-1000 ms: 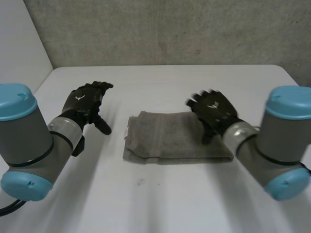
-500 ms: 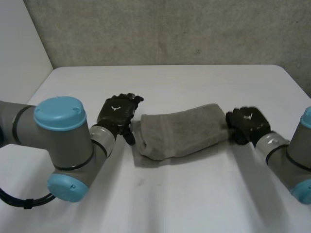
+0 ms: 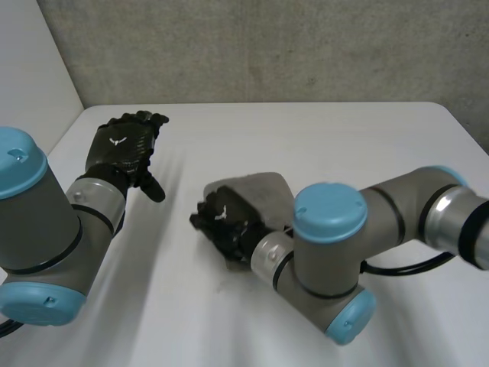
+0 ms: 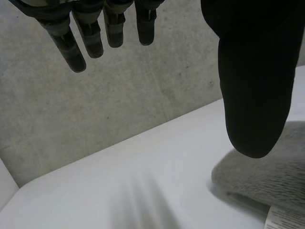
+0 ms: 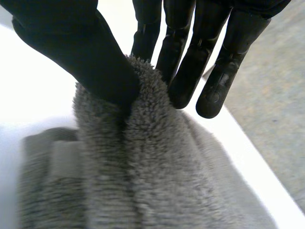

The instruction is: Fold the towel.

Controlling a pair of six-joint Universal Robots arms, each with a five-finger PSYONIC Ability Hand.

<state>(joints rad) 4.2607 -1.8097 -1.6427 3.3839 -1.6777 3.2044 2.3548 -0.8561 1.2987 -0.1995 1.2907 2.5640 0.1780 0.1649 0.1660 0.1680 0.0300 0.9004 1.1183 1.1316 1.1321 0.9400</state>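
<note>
Grey towel (image 3: pixel 263 191) bunched mid-tabletop (image 3: pixel 344 138): soft, light, limp, likely to sag; right hand (image 3: pixel 227 222) pinches plush fold; left hand (image 3: pixel 122 147) spread, empty, well apart. Best hold: corners.

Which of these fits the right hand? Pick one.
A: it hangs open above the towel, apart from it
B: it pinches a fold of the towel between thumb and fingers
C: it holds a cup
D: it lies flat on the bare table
B: in the right wrist view the right hand presses its thumb and fingers together on a raised ridge of the grey towel.
</note>
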